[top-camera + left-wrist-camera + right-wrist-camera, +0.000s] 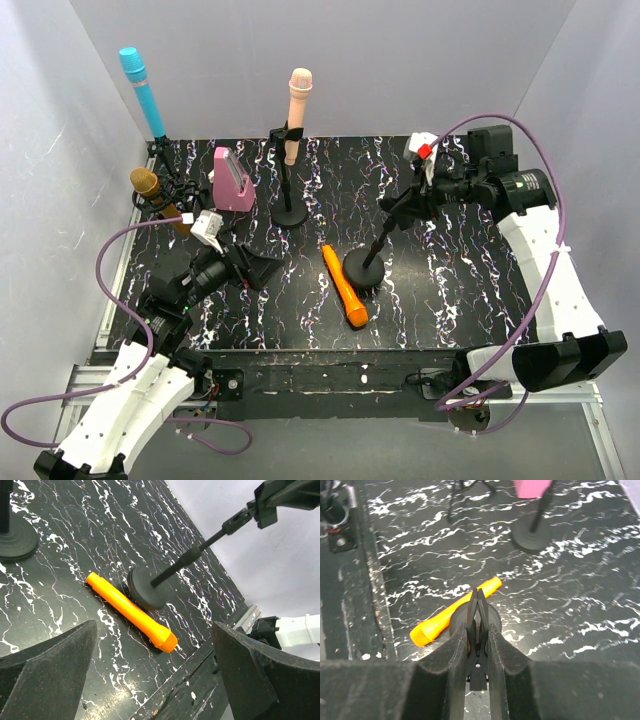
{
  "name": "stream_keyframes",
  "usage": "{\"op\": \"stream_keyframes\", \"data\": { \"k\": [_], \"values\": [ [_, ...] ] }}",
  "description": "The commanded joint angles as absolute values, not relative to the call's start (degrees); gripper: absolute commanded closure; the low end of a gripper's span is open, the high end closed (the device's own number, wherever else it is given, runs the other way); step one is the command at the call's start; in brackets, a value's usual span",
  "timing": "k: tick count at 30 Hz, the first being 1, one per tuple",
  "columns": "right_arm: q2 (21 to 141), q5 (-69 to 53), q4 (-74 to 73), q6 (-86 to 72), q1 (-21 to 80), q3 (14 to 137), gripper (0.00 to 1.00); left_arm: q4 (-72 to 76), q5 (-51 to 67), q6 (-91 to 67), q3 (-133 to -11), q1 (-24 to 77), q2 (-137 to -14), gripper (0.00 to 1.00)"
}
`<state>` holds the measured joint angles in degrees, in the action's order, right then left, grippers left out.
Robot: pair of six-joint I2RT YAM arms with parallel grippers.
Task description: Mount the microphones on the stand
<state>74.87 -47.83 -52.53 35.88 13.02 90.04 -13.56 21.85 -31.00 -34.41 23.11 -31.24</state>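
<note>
Two claws are at work over a black, white-veined table point(460, 290). The right claw point(477, 630) is closed narrowly on the clip point(478, 611) at the top of a black stand point(385, 235), one finger on each side of it. The stand's thin rod leans up and away from its round base toward that claw. The left claw point(154, 627) is spread as wide as it goes and grips nothing; it hovers high over the near-left part of the table, facing the middle. Between the claws, the orange mic point(344, 286) lies flat on the table near its front edge, head toward the arms, just beside the leaning stand's base; whether the two touch is hard to tell. Farther back, the peach mic point(298, 100) stands upright in the clip of a second stand point(290, 190), whose round base sits near the middle of the far half. A pink block point(233, 180) sits just left of that base. At the left edge, the gold mic point(155, 195) tilts in a dark holder, and in the far-left corner the blue mic point(143, 90) slants upward against the white wall from another holder.
</note>
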Motion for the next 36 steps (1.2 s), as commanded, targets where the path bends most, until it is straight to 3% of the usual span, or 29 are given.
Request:
{"op": "stream_keyframes", "data": {
  "k": [1, 11, 22, 28, 33, 34, 36],
  "values": [
    [75.41, -53.26, -57.21, 44.72, 15.64, 92.20, 0.92, -14.50, 23.99, -30.15, -33.75, 23.11, -29.27, 0.02],
    [74.45, -51.15, -62.22, 50.01, 18.72, 90.87, 0.90, -14.15, 25.31, -30.85, -34.36, 23.12, -30.67, 0.02],
    [74.88, -51.23, -66.00, 49.39, 16.45, 95.71, 0.92, -13.80, 26.28, -31.99, -34.63, 23.03, -30.67, 0.02],
    [77.34, -50.71, -69.34, 52.20, 15.73, 94.57, 0.89, -13.01, 27.95, -32.61, -34.54, 23.03, -30.76, 0.02],
    [78.05, -49.66, -69.79, 51.60, 15.73, 94.57, 0.79, -12.92, 30.67, -31.29, -35.07, 23.03, -31.64, 0.02],
    [78.13, -49.31, -69.87, 50.81, 15.73, 94.83, 0.72, -12.92, 31.37, -30.68, -35.16, 23.11, -31.81, 0.02],
    [78.05, -48.52, -69.44, 49.05, 15.73, 95.27, 0.44, -12.92, 32.78, -29.71, -35.42, 23.03, -32.34, 0.02]
  ]
}}
